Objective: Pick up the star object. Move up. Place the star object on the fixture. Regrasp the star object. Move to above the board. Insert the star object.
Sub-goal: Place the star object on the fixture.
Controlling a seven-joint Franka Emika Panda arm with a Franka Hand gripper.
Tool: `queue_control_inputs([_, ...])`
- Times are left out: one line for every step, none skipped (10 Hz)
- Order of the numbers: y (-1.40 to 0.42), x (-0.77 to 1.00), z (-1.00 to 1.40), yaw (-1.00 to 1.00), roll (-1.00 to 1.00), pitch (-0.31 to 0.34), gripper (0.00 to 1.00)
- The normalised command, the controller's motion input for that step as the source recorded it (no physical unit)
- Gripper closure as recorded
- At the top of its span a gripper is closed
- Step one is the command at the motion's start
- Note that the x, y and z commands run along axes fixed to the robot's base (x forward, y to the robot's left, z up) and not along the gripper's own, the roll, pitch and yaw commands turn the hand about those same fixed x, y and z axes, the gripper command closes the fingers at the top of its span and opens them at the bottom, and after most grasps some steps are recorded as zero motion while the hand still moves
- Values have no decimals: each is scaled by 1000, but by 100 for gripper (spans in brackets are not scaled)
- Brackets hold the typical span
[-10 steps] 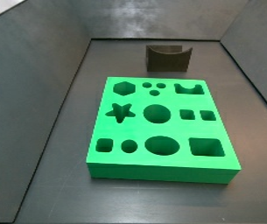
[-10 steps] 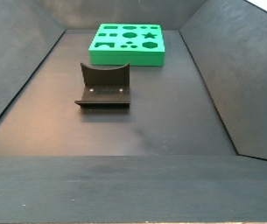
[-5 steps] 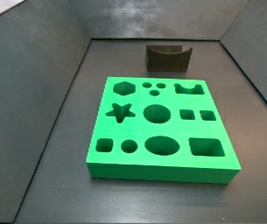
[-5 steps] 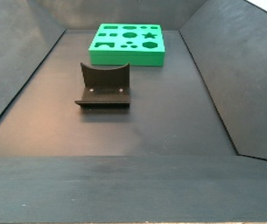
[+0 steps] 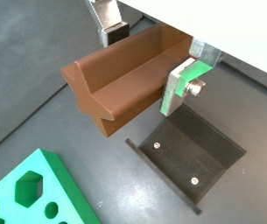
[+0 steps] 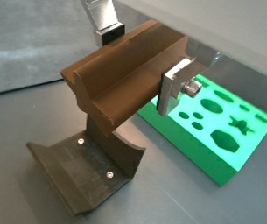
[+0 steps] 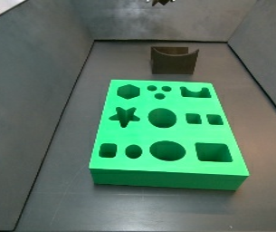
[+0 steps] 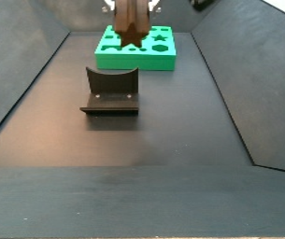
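I have the end effector [image 5: 147, 57] raised high above the dark floor, its two silver fingers [image 5: 192, 74] clamped across the star object [image 5: 129, 77], a ridged brown prism held lying roughly level between the pads. In both wrist views the prism sticks out past the fingers on both sides, so both of its ends hang free.

My judgement of the risks: although the grip sits near the middle, one free end could pivot downward if the pads slip, and the piece would then meet the fixture [image 6: 91, 171] tilted rather than lying in its curved notch. If I descend off-centre, a ridge of the prism could catch an upright wall of the notch and twist the piece in the grip, or knock it loose onto the floor.

The fixture lies below the end effector, slightly offset from the held piece in both wrist views; its base plate with two small screws shows clearly. In a side view the fixture [image 8: 109, 91] stands alone on the floor with the star object [image 8: 131, 22] hanging above and beyond it. The board [image 7: 166, 133], bright green with its star-shaped hole and other cut-outs, lies to one side of the fixture, near but apart from it. Nothing stands between the held piece and the notch; the grey walls of the enclosure are well clear.
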Motion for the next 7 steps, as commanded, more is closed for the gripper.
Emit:
queue_control_inputs([228,710,-57,-85,-588,224,100])
queue_control_inputs([93,654,-38,-112,-426,187,100])
queue_control_inputs([54,614,-29,-118,-310,160,100])
queue_control_inputs([44,478,-10,-117,-186,107,100])
queue_control_inputs([46,424,-9,-110,-169,89,100])
queue_control_inputs([41,321,-11,-92,-159,71,100])
queue_control_inputs([38,249,-7,-80,-160,69,100])
